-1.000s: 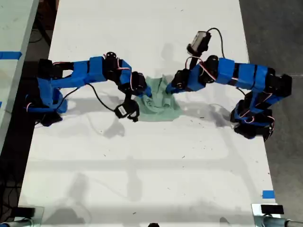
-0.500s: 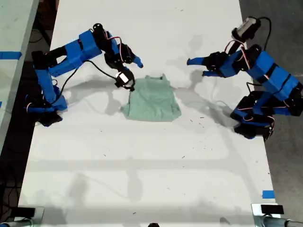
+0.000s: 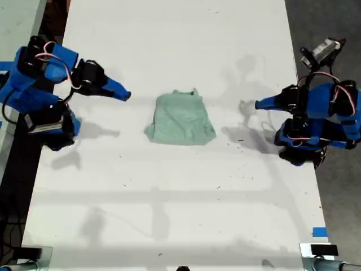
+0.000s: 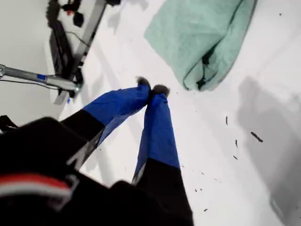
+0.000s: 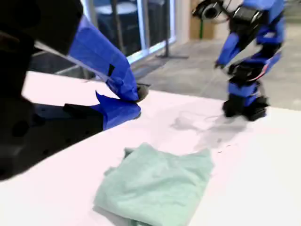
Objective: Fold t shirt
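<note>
With the t shirt [image 3: 181,119] seen lying in a compact bundle mid-counter [image 3: 169,197], well apart from my first gripper [image 4: 151,89] and my second gripper [image 5: 137,101], both empty with fingers pressed together, any tidying is best begun by spreading them above a loose edge.

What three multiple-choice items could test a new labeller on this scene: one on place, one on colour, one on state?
1. Where is the t shirt?
A. on the white table, between the two arms
B. hanging from a gripper
C. on the floor

2. What colour is the t shirt?
A. red
B. pale mint green
C. black

3. How is my first gripper?
A. open around the shirt
B. shut on the shirt
C. shut on nothing

Answers: 1 A, the exterior view shows it lying flat mid-table; 2 B, every view shows that colour; 3 C, its fingertips meet short of the fabric.
</note>
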Robot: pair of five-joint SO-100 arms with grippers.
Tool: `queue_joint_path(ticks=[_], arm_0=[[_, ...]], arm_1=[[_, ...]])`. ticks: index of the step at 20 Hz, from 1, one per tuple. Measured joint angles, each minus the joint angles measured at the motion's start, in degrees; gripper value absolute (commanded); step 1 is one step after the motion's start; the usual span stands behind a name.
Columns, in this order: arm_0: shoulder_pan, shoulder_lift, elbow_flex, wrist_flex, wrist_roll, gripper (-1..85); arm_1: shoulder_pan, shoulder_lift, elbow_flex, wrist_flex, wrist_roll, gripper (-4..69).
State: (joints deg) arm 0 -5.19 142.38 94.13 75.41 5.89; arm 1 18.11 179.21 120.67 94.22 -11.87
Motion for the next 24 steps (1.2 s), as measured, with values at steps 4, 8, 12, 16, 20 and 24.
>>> queue_joint_path(ticks=[4, 8, 12, 16, 20, 24], arm_0=[[7.56, 29.09, 40.87, -11.16, -4.66, -0.1], [8.35, 58.27, 76.20, -14.06, -7.03, 0.0], [9.05, 63.19, 88.07, -14.50, -8.44, 10.7], [7.91, 63.72, 89.21, -14.50, -8.61, 13.1], [7.47, 63.72, 89.21, -14.50, -8.61, 13.1], [7.21, 63.72, 89.21, -14.50, -8.61, 13.1]], arm_1=[[-13.62, 17.58, 23.82, -10.20, 0.44, 0.1], [-17.84, 20.74, 44.47, -18.28, 1.32, 0.0], [-15.21, 21.18, 53.70, -19.25, 4.48, 0.0], [-11.16, 21.27, 54.32, -19.25, 7.03, 0.1], [-10.90, 21.27, 54.40, -19.25, 7.12, 0.1], [-10.99, 21.27, 54.40, -19.25, 11.51, 0.1]])
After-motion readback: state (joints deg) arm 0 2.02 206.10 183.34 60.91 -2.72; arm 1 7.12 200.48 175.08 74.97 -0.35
